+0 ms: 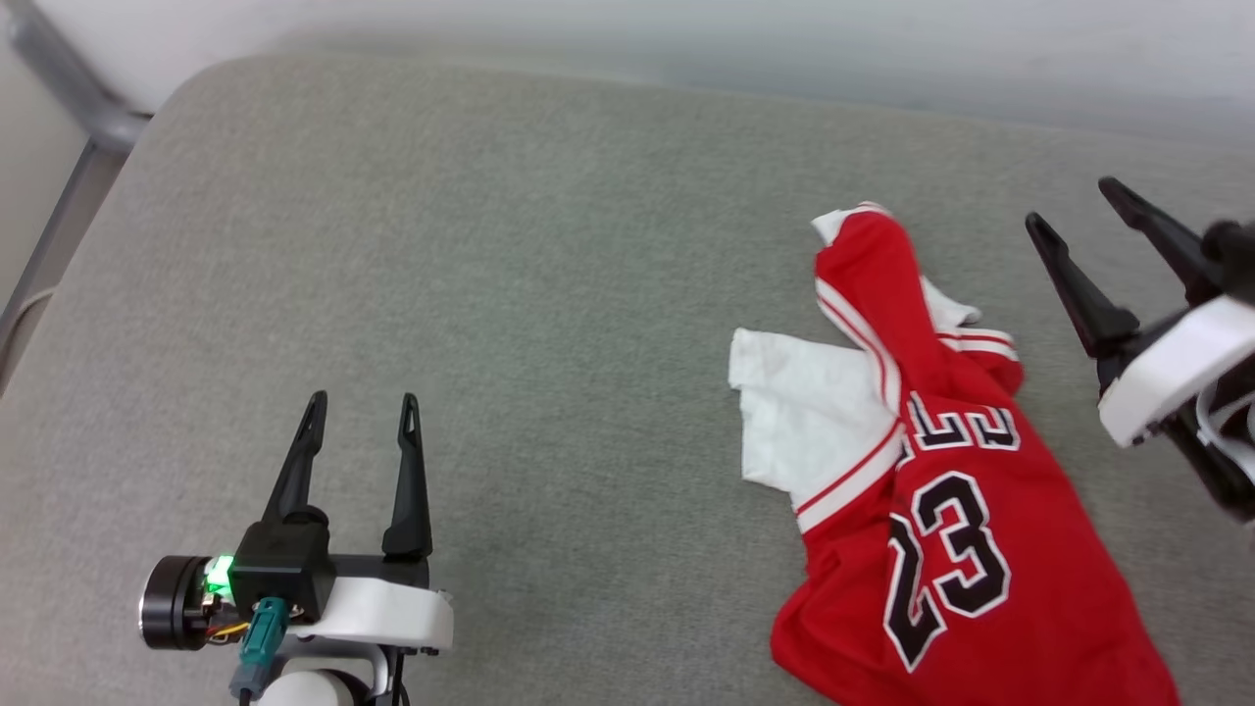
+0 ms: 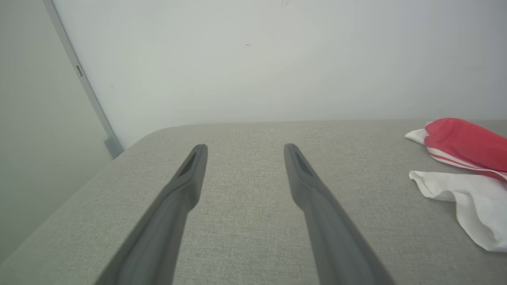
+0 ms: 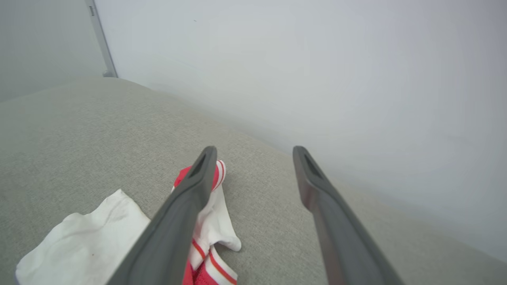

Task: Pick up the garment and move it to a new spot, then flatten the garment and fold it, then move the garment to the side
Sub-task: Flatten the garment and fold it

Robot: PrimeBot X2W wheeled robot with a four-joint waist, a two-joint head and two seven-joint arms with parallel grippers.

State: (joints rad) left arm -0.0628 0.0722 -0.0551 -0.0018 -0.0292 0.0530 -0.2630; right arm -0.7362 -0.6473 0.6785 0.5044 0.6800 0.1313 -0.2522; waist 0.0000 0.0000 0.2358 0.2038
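Head view: crumpled garment (image 1: 941, 461) lies beside right gripper (image 1: 1070, 202), far from left gripper (image 1: 363, 399); both jaws spread, empty.

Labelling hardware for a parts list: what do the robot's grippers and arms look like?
Left gripper: two long tapering dark fingers, black body, white wrist shell, green light, teal connector, coloured wires. Right gripper: same dark fingers, white shell, white cable.

Head view looks down on the grey fabric cushion (image 1: 490, 245); low wrist views face the pale wall (image 2: 277, 59), sharing the red-and-white jersey (image 1: 1059, 608).
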